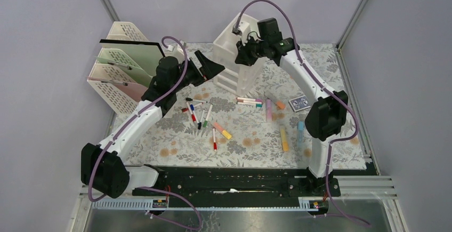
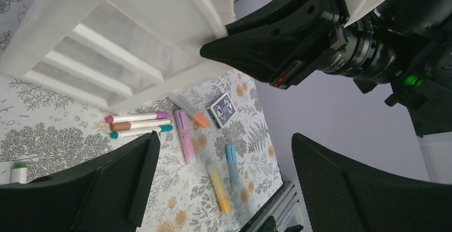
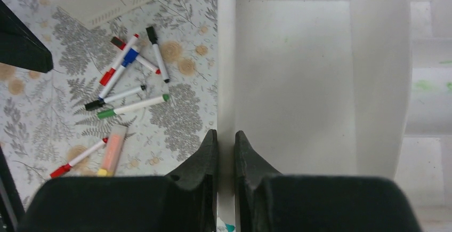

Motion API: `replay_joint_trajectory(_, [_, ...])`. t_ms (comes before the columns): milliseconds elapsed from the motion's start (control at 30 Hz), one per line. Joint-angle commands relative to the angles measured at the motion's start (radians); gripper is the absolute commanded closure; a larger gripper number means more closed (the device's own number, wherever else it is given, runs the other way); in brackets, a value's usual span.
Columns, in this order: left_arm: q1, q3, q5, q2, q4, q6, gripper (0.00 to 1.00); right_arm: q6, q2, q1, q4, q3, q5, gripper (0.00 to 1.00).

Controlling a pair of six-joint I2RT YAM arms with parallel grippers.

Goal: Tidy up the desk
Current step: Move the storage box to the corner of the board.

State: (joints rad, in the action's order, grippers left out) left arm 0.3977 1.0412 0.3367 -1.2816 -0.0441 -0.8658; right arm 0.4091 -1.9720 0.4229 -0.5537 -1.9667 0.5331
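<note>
Desk [image 1: 250, 130] lay beneath both arms, and with the right gripper [image 3: 226, 138] clamped on a thin wall of the white drawer unit [image 1: 241, 61] at twelve o'clock and the left gripper [image 1: 207, 68] spread empty at eleven, a hard pull could have toppled the unit onto the markers [image 1: 200, 116].

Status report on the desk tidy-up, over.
Left gripper open. Right gripper shut on drawer wall. Desk cluttered: markers, highlighters loose. No obstruction seen.
</note>
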Motion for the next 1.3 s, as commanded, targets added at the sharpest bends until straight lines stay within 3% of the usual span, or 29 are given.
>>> replay_joint_trajectory(0, [0.004, 0.009, -0.045, 0.069, -0.025, 0.003, 0.01, -0.122, 0.018, 0.031, 0.095, -0.091, 0.079, 0.88])
replay_joint_trajectory(133, [0.004, 0.0, -0.068, 0.096, -0.016, -0.003, 0.01, -0.147, 0.024, 0.033, 0.095, -0.103, 0.125, 0.69])
replay_joint_trajectory(367, [0.004, -0.008, -0.085, 0.119, -0.014, -0.023, 0.01, -0.171, 0.066, 0.033, 0.1, -0.071, 0.181, 0.57])
replay_joint_trajectory(500, [0.004, 0.005, -0.089, 0.125, 0.006, -0.026, 0.01, -0.168, 0.118, 0.023, 0.099, -0.056, 0.275, 0.42])
replay_joint_trajectory(867, [0.013, 0.042, -0.15, 0.108, 0.052, -0.089, 0.01, -0.203, 0.25, -0.157, 0.063, 0.089, 0.393, 0.41])
replay_joint_trajectory(1067, [0.095, 0.329, -0.441, -0.069, 0.325, -0.138, 0.01, -0.225, 0.335, -0.308, 0.07, 0.26, 0.41, 0.4])
replay_joint_trajectory(1267, [0.159, 0.621, -0.603, -0.293, 0.556, -0.178, 0.01, -0.251, 0.423, -0.372, 0.099, 0.437, 0.407, 0.4])
